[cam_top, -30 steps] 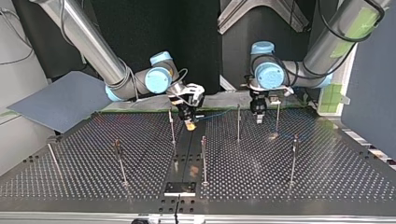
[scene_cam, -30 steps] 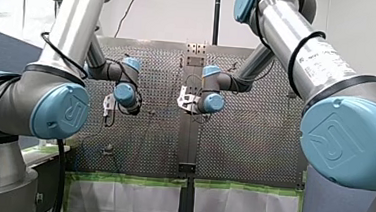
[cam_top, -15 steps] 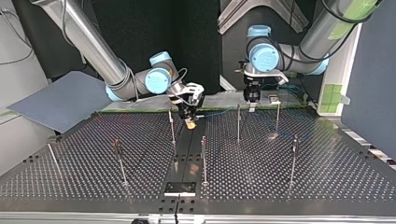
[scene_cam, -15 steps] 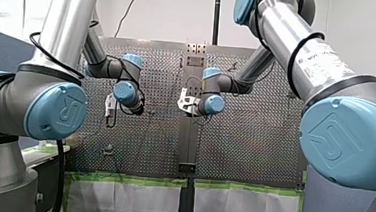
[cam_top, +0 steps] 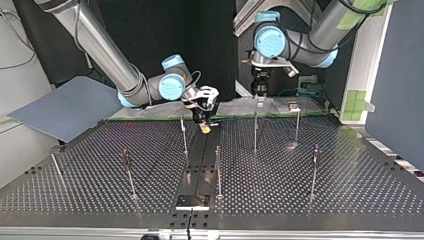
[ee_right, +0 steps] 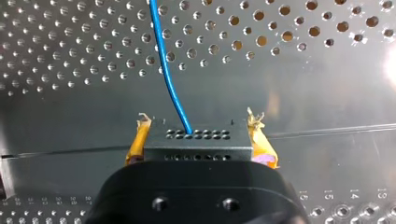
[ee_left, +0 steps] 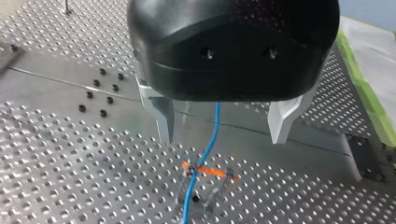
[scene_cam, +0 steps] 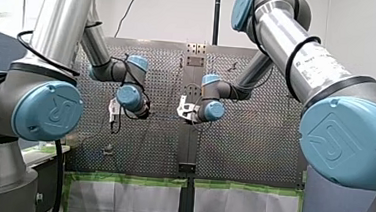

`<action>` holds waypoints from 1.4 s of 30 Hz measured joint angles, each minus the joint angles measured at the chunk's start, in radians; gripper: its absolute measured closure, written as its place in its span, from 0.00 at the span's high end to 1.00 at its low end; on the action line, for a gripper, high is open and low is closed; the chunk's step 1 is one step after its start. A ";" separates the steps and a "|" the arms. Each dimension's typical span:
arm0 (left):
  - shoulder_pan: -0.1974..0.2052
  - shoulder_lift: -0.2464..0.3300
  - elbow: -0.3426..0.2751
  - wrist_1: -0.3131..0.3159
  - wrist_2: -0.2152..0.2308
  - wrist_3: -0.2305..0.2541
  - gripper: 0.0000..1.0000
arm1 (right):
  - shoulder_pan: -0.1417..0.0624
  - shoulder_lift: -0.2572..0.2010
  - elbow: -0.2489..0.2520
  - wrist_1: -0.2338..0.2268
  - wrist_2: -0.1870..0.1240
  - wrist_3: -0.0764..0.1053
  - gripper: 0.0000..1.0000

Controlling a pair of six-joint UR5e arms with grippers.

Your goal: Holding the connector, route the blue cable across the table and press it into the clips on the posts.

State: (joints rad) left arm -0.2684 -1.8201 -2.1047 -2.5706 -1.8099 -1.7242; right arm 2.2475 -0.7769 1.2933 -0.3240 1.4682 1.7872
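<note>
Perforated steel table carries thin posts, and the numerals printed on its centre plate are small. At the front view's left, my left gripper hangs above the table with its metal fingers apart. The blue cable runs beneath the gap and over an orange-tipped clip. Rightward, my right gripper has its yellow pads clamped on the black connector. The thin, glossy cable leaves the connector's holed face and leads ahead.
</note>
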 joint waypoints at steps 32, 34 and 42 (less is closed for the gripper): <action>-0.116 -0.178 0.203 0.038 -0.093 -0.008 1.00 | -0.021 -0.024 -0.004 0.077 0.002 -0.004 0.00; -0.116 -0.179 0.209 0.040 -0.092 -0.008 1.00 | -0.021 -0.026 -0.004 0.077 0.003 -0.004 0.00; -0.116 -0.186 0.225 0.037 -0.089 -0.012 1.00 | -0.019 -0.030 -0.004 0.076 0.003 -0.004 0.00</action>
State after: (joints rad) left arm -0.3847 -2.0058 -1.8800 -2.5335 -1.8988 -1.7364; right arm 2.2281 -0.8072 1.2894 -0.2480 1.4712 1.7827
